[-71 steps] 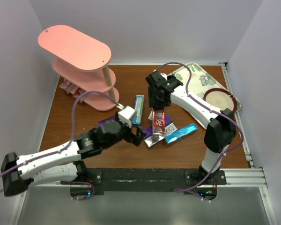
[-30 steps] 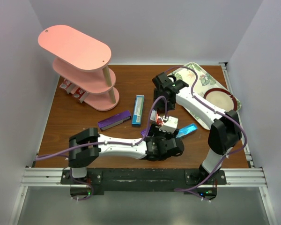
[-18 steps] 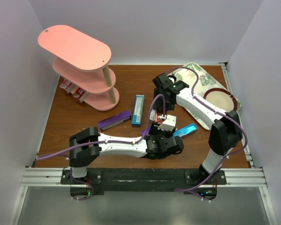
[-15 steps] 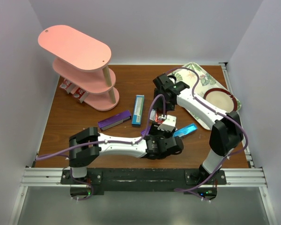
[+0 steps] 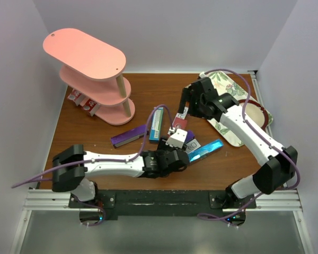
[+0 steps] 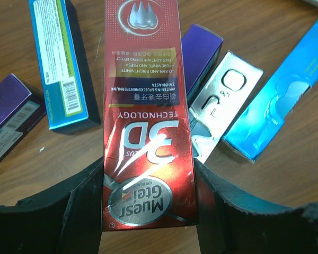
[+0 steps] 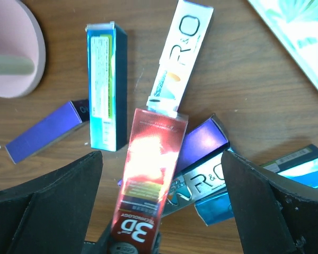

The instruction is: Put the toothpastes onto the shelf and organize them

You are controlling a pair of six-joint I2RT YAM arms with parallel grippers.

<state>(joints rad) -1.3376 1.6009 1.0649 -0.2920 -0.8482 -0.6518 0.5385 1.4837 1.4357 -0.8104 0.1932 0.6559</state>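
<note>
My left gripper (image 5: 178, 133) is shut on one end of a red toothpaste carton (image 5: 180, 123), which rises tilted above the table; in the left wrist view both fingers (image 6: 79, 206) press the sides of that red carton (image 6: 148, 132). My right gripper (image 5: 189, 106) hangs open above it. In the right wrist view the wide-apart fingers (image 7: 47, 201) stand clear of the red carton (image 7: 148, 180). On the table lie a teal carton (image 5: 157, 123), a purple carton (image 5: 130, 135), a blue one (image 5: 204, 151) and a silver one (image 7: 201, 182). The pink shelf (image 5: 85, 53) stands at the far left.
Red cartons (image 5: 82, 100) lie at the shelf's lowest tier. A white carton (image 7: 180, 58) and a second purple carton (image 7: 201, 143) lie by the pile. A leaf-patterned tray (image 5: 225, 84) with a round plate (image 5: 249, 114) sits at the far right.
My right gripper has opened, let go of the red carton and drawn back to the right. My left gripper has closed on that carton and shifted slightly left with it.
</note>
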